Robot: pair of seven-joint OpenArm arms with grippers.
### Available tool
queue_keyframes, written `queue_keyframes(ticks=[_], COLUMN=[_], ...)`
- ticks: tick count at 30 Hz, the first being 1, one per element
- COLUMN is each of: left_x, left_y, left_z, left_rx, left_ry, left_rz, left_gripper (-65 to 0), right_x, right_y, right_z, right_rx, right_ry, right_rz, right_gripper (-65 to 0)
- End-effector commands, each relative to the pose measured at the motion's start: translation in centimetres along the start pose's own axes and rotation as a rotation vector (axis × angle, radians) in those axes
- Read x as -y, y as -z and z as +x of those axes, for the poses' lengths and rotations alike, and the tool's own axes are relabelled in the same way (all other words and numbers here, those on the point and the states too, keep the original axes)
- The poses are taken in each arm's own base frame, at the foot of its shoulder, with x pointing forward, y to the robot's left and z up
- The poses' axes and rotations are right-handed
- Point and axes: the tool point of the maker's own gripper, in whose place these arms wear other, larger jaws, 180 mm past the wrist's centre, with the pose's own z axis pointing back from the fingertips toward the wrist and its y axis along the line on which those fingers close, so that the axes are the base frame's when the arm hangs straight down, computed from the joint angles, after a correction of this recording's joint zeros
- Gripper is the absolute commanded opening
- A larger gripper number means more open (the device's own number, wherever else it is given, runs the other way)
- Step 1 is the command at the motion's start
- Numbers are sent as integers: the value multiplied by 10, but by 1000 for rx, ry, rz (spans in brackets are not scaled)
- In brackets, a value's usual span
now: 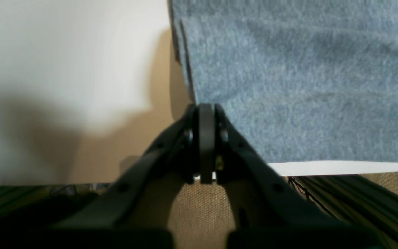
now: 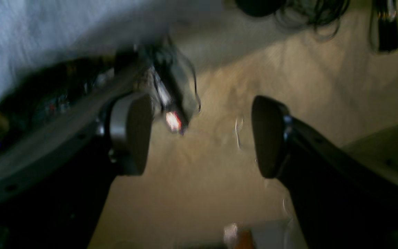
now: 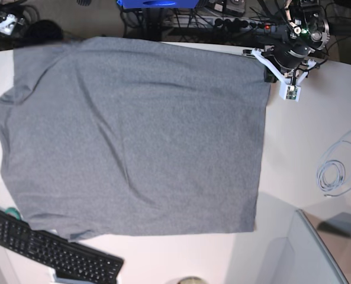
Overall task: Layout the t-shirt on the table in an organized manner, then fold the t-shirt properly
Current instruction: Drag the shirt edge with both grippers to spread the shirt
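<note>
Base view: t-shirt (image 3: 134, 136) spread nearly flat over table (image 3: 317, 118), hem corner at far edge pinched in left gripper (image 1: 206, 110), jaws clamped together on fabric. Right gripper (image 2: 200, 135) jaws apart, empty, off the cloth. Soft, light, limp knit; likely drapes and wrinkles. Best gripped at corners, hem. No containers seen.

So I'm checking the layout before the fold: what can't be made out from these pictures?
- Sleeves and neckline of the heather-grey knit t-shirt: not identifiable in the base view.
- Right gripper: right wrist view is motion-blurred; detail on the floor below is unclear.
- Left gripper: whether cloth is pinched, jaws hide it.
</note>
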Motion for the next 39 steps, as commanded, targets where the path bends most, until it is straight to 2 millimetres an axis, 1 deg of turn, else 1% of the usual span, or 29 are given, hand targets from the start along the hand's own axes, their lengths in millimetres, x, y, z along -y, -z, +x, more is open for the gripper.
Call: queue_keyframes(ticks=[1,2,4,6,7,9,11,13,19,21,22,23,25,27,30,32,34,36,39], left_x=[-5,-6,-5,-3,-3,-5,-6,-7,-7,-7,-6,-6,-6,-5,-5,-5,-5,-5,-5], left_y=[-3,-3,-3,-2,-2,-3,-3,-3,-4,-4,-3,-4,-4,-4,-4,-4,-4,-4,-4], left_z=[6,6,7,7,7,7,6,6,4,4,4,3,3,2,2,2,2,2,2], left_rx=[23,23,23,23,23,23,23,21,18,18,18,17,15,14,14,14,14,14,14], left_ry=[2,3,4,6,6,4,3,2,2,2,1,1,1,-1,-1,-1,-2,-3,-3], left_rz=[15,16,15,10,10,15,17,19,18,18,18,18,17,17,17,17,16,17,17], left_gripper=[-650,-650,-650,-650,-650,-650,-650,-650,-650,-650,-650,-650,-650,-650,-650,-650,-650,-650,-650], right_x=[2,-4,-24,-43,-49,-50,-49,-44,-35,-34,-28,-27,-25,-17,-15,-17,-23,-27,-34], right_y=[-3,1,13,29,36,49,57,59,58,62,62,66,76,82,87,88,90,91,94], right_z=[18,30,58,76,81,84,88,94,103,100,102,100,94,88,80,76,72,63,56], right_rx=[72,110,147,147,142,123,117,126,156,150,155,149,136,118,94,83,70,46,35], right_ry=[-20,-42,-156,-246,-262,-252,-228,-227,-230,-217,-217,-214,-182,-162,-149,-148,-165,-188,-186], right_rz=[-3,16,78,144,166,192,206,202,190,197,191,196,213,215,220,222,233,243,258], right_gripper=[-237,-233,-227,-225,-228,-228,-228,-228,-228,-227,-227,-225,-225,-225,-225,-228,-231,-231,-234])
